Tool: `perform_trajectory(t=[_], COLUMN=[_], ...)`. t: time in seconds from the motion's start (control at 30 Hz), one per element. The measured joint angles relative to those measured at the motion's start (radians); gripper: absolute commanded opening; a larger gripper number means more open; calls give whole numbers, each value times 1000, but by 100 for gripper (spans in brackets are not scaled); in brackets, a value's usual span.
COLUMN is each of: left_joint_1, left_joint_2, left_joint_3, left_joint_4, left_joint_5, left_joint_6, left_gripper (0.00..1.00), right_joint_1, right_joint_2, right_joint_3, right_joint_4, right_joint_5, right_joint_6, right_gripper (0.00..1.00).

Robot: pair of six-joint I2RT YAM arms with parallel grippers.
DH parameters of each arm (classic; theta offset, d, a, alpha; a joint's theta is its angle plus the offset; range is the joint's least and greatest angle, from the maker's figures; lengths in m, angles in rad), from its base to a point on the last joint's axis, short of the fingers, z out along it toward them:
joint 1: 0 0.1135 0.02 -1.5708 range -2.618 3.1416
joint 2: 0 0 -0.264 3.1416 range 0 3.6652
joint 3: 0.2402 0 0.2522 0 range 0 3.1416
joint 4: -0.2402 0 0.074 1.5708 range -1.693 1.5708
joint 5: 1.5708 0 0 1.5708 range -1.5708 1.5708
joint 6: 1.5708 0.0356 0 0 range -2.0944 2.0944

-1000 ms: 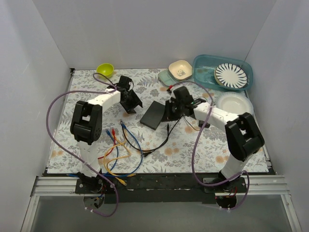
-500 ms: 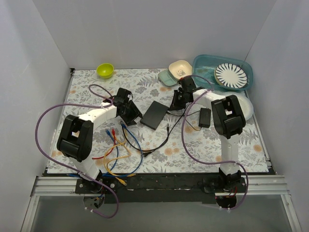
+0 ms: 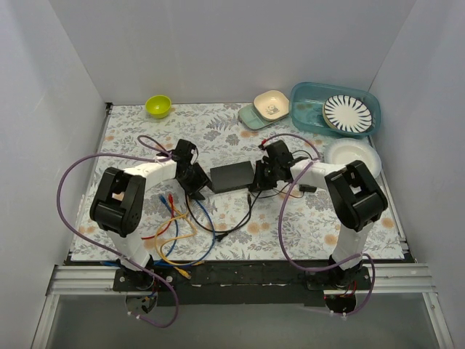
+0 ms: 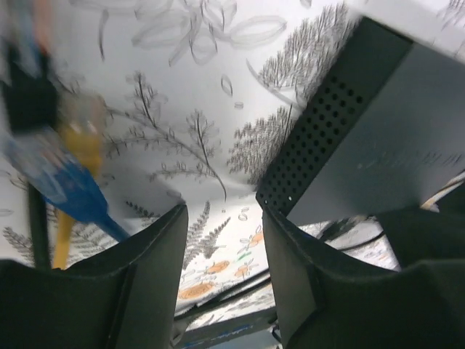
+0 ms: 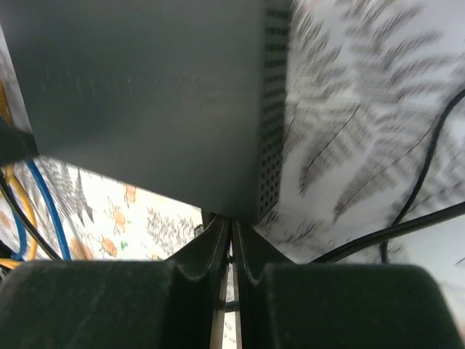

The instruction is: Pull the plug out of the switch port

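The switch [image 3: 231, 177], a flat black box, lies level across the middle of the mat between both grippers. A black cable [image 3: 249, 203] runs from its near right corner toward me. My left gripper [image 3: 196, 180] is open at the switch's left end. In the left wrist view [image 4: 221, 211] its right finger touches the switch's perforated corner [image 4: 312, 145]. My right gripper [image 3: 261, 177] is at the right end. In the right wrist view [image 5: 231, 227] its jaws are closed to a thin slit under the switch's edge [image 5: 145, 94]. The plug itself does not show.
Loose blue, yellow and red cables [image 3: 174, 222] lie front left; a blue plug [image 4: 69, 185] is left of my left fingers. A black adapter [image 3: 308, 187] sits by my right arm. Bowls [image 3: 271, 104], a teal tub [image 3: 305, 116] and a white plate [image 3: 356, 153] stand back right.
The switch has turned from tilted to level. My left gripper moved in to its left end. My right gripper came down at its right end.
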Motion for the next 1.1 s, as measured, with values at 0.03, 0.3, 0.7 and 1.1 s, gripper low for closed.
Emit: perform_trajectory(t=[0.03,0.3,0.7,1.1], left_joint_1=[6,46,81,90], left_joint_2=[8,56,68,338], left_joint_3=[15,92,238,413], left_joint_4=[-10,-23,85,213], left_joint_5=[-1,-38,-77,-19], left_joint_6=[6,21,35,58], left_gripper=[47,47,47,45], right_joint_1=[13,53,55,10], right_joint_2=[-18,-63,-155,109], right_joint_3=[-23,-58,-39,261], right_joint_4=[4,-22,-159,-278], right_joint_5=[7,25,204,153], right_joint_6=[1,-2,-110,-131], right_gripper=[13,21,24,22])
